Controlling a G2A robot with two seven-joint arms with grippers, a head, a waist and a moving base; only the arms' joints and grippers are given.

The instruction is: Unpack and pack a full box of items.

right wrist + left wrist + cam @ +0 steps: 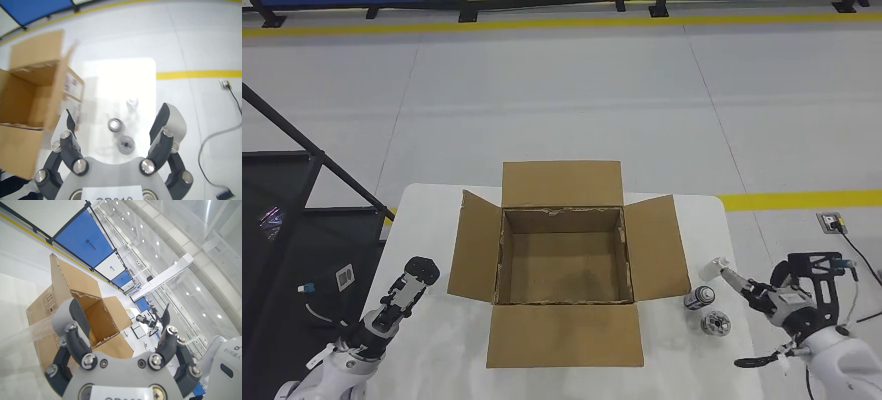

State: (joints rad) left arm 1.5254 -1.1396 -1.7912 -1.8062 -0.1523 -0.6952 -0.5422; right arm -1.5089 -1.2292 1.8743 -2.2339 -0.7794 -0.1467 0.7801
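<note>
An open cardboard box (pixel 562 265) stands in the middle of the white table (pixel 422 215), all flaps spread and its floor bare. To its right lie a small can (pixel 700 296), a round metal part (pixel 715 323) and a small white item (pixel 714 267). In the right wrist view the can (pixel 114 125), the metal part (pixel 125 144) and the white item (pixel 132 103) lie beyond my right gripper (pixel 116 108), which is open and holds nothing. My left gripper (pixel 121 306) is open and holds nothing, left of the box (pixel 85 283) near the table's front.
The box's right flap (pixel 655 250) slopes out toward the loose items. The left arm (pixel 407 285) sits at the table's front left corner, the right arm (pixel 787 300) off the front right edge. A cable and socket (pixel 225 84) lie on the floor to the right.
</note>
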